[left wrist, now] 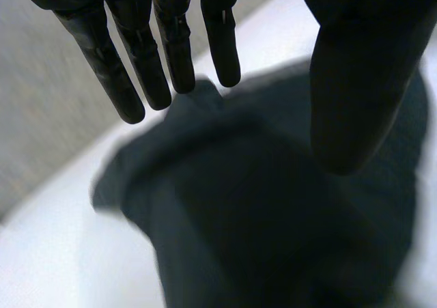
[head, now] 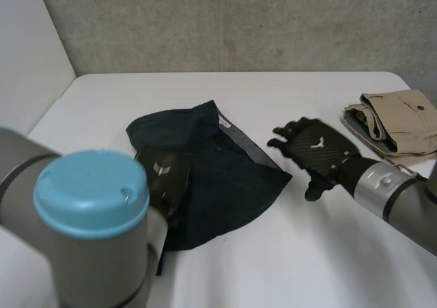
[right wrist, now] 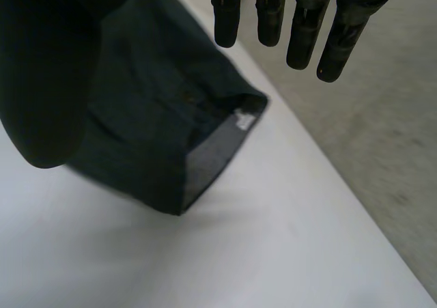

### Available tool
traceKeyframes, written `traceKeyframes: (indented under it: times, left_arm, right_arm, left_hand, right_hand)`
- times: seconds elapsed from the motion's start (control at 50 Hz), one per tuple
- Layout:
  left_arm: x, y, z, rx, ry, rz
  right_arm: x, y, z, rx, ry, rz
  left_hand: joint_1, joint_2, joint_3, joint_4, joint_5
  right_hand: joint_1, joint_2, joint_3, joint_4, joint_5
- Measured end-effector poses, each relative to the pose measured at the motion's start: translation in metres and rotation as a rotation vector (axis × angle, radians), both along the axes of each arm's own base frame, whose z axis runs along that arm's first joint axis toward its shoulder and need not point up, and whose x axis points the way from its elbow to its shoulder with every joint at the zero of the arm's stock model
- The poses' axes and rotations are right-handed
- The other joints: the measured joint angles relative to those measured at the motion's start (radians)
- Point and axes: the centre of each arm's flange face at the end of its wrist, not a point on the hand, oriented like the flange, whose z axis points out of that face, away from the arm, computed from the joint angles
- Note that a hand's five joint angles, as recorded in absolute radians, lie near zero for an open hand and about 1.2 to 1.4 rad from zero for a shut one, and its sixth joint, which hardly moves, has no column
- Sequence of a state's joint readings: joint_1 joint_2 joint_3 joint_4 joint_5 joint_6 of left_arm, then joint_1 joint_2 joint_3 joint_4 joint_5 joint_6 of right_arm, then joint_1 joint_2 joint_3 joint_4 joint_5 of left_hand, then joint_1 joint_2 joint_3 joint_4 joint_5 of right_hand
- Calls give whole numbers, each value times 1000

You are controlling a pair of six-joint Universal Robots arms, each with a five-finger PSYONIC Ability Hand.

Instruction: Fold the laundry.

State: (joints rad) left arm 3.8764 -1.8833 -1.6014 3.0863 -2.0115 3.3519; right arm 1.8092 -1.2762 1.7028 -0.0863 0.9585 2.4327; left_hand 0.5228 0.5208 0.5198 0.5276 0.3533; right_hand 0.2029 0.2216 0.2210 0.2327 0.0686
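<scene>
A: Head view, nearest first: left hand [head: 164, 175] over the left part of the dark blue garment [head: 225, 171], fingers straight, gripping nothing.
B: Any writing?
A: White tag [right wrist: 244, 121] at the garment's open edge, too small to read. Right hand [head: 315, 151] just beside the right edge, fingers straight, empty.
B: Farther back?
A: Folded khaki trousers [head: 399, 120], far right of the table [head: 273, 96].
</scene>
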Motion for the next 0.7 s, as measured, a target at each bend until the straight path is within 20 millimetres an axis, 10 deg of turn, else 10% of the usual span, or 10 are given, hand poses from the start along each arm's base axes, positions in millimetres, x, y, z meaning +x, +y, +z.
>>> traceKeyframes:
  times: [0.22, 0.7]
  left_arm:
    - [38, 30, -39, 269, -44, 73]
    - [50, -25, -68, 244, 11, 246]
  right_arm:
    - [25, -16, -42, -3, 142, 150]
    - [57, -37, -74, 4, 164, 189]
  left_hand:
    - [0, 3, 0, 4, 4]
    - [0, 3, 0, 4, 5]
  right_hand:
    - [56, 82, 83, 72, 55]
    - [237, 289, 291, 280, 244]
